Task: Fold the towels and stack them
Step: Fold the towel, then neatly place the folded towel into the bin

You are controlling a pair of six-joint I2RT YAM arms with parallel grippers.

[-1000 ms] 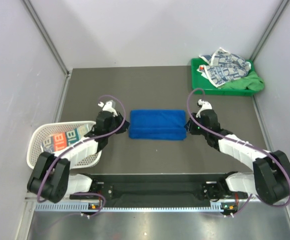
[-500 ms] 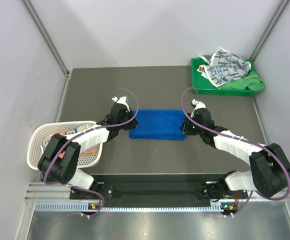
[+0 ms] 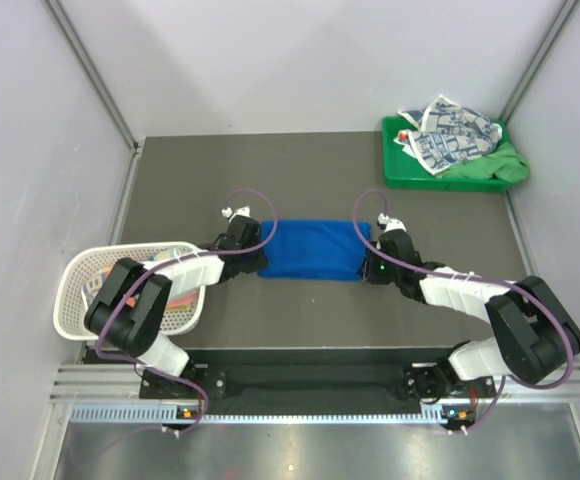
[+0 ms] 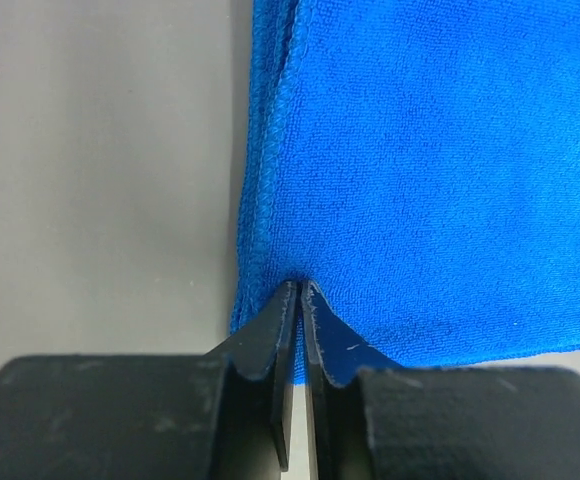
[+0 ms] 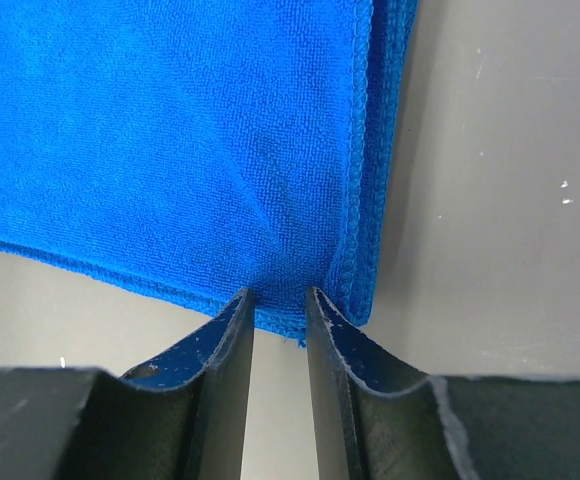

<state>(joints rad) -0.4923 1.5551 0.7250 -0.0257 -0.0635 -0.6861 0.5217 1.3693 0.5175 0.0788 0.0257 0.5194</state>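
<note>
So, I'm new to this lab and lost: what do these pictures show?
These are two robot arms bolted at the near edge of a table. The wide picture comes from a camera overhead; each close-up comes from a camera on one wrist, looking past its black fingers. A folded blue towel lies mid-table. The left gripper and the right gripper are each at a corner of it, one at each end. A white mesh basket sits at the left; a green tray at the far right holds more towels.
</note>
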